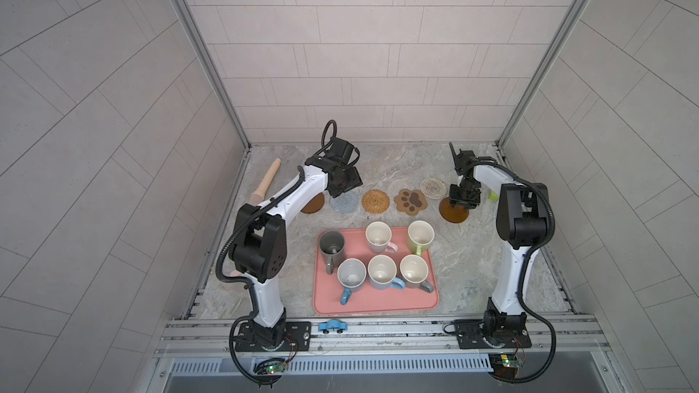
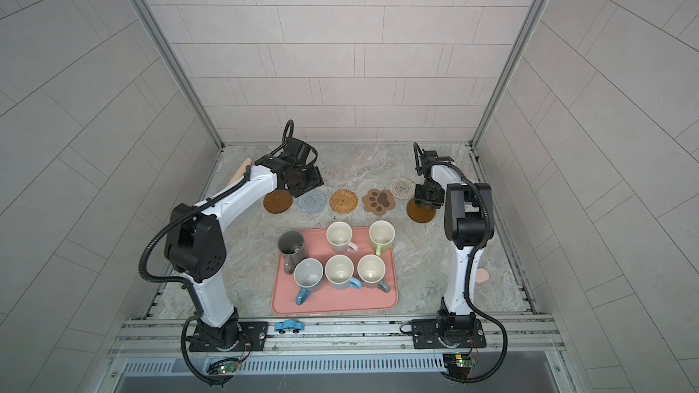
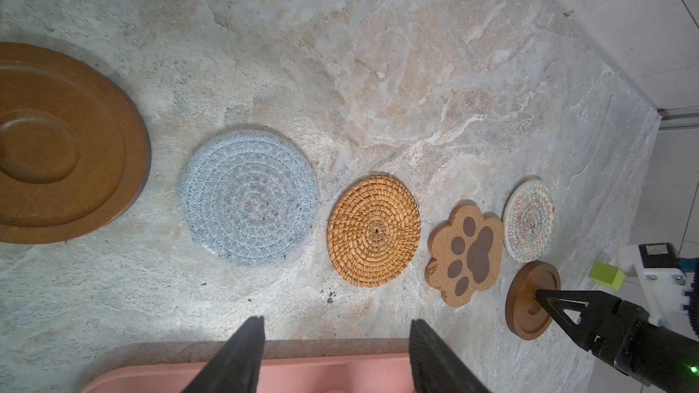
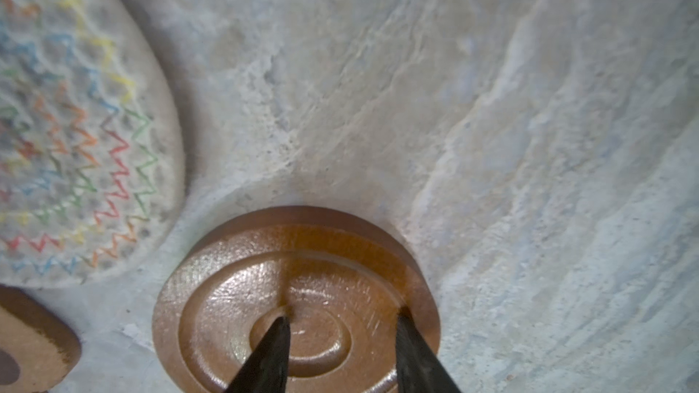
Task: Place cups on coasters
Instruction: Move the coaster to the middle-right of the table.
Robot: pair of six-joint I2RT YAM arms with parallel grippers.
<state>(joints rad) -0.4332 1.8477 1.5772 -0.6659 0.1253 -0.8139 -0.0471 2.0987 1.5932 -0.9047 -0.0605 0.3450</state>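
Six cups (image 1: 382,271) stand on the pink tray (image 1: 374,305), near the left end effector (image 3: 336,323), which hovers spread and empty. The right end effector (image 4: 342,317), fingers apart, rests both tips on a brown wooden coaster (image 4: 227,296). Five more coasters (image 3: 374,230) lie on the desk (image 3: 378,69) in a row from it toward the left end effector.

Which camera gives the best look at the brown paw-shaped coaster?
The left wrist view: the brown paw-shaped cork coaster appears whole, close and sharp, dark toe pads clear. Both top views show it whole but small. The right wrist view catches only one blurred edge.
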